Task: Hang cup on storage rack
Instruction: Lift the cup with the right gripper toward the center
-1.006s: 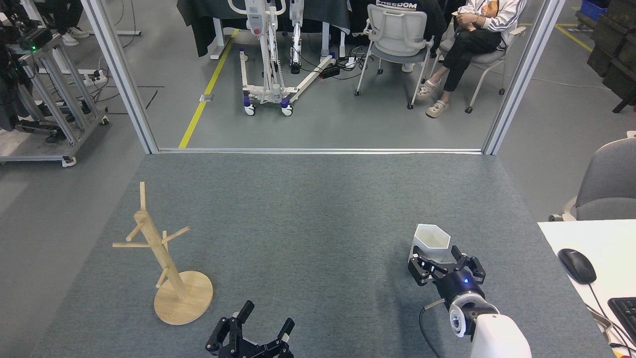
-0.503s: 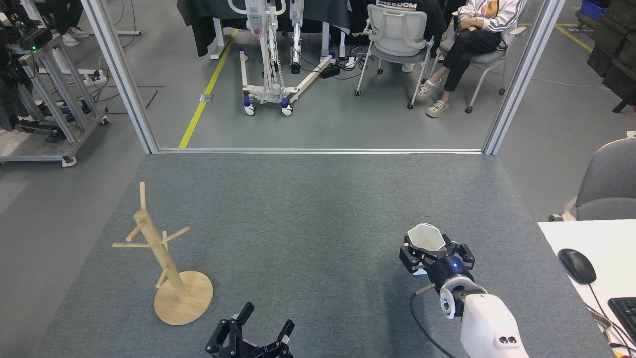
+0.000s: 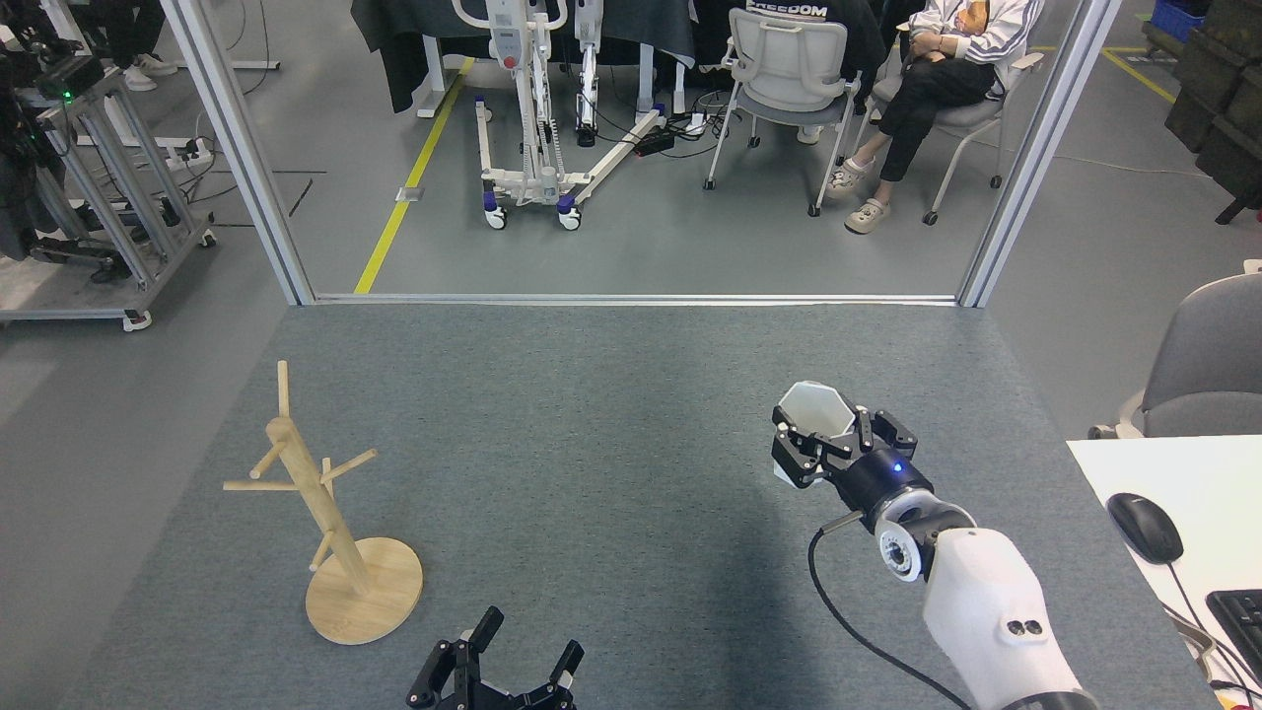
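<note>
Nearest, at six o'clock on the grey tabletop (image 3: 611, 414), the left gripper (image 3: 518, 666) sat low with its fingers spread and nothing between them. At about eight o'clock the storage rack (image 3: 325, 513) stood on its round base, every peg bare. Farther out, near three o'clock, the right gripper (image 3: 828, 449) was closed around the cup (image 3: 814, 414), which appeared raised clear of the tabletop, rim tilted up and away. So the pickup looked done; carrying the cup across, well apart from the rack, and hooking its handle remained.
</note>
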Available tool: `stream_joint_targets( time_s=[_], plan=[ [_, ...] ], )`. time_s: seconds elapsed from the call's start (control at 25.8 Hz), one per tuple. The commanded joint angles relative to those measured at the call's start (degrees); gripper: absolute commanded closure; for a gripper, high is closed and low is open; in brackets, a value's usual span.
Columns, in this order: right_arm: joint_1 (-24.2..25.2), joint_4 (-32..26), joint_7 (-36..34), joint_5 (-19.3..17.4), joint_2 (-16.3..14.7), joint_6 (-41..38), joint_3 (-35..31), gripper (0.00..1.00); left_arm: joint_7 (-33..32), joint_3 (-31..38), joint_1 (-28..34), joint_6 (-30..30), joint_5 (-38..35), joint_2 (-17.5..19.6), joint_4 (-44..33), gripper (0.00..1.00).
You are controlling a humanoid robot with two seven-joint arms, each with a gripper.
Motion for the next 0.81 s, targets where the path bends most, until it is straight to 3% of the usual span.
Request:
stream_joint_targets(
  time_s=[0.0, 0.12, 0.31, 0.5, 0.7, 0.77],
  plan=[
    [0.7, -8.5, 0.6, -2.8, -3.3, -7.8, 0.0, 1.00, 0.0, 0.0, 0.4, 0.0, 0.0, 0.0, -0.1, 0.00],
    [1.8, -14.8, 6.7, -4.0, -5.4, -13.8, -0.1, 1.00, -0.1, 0.0, 0.6, 0.3, 0.0, -0.1, -0.9, 0.00],
    [3.8, -25.2, 16.3, -4.4, -5.7, -10.3, 1.6, 1.00, -0.6, -0.3, -0.1, 0.4, 0.0, -1.3, -2.8, 0.01],
    [2.5, -32.1, 21.9, -7.4, -5.1, 8.9, 11.2, 1.00, -2.7, -2.8, -0.4, 1.4, 0.0, -4.6, -2.8, 0.03],
    [-4.6, -33.3, 22.9, -9.4, -5.1, 27.5, 22.1, 1.00, -10.8, -9.1, -4.4, 9.8, -0.2, -8.4, -2.4, 0.04],
    [-8.1, -32.9, 22.9, -13.3, -5.4, 32.1, 26.1, 1.00, -13.5, -10.3, -6.3, 12.7, -0.2, -9.0, -2.3, 0.04]
  ],
)
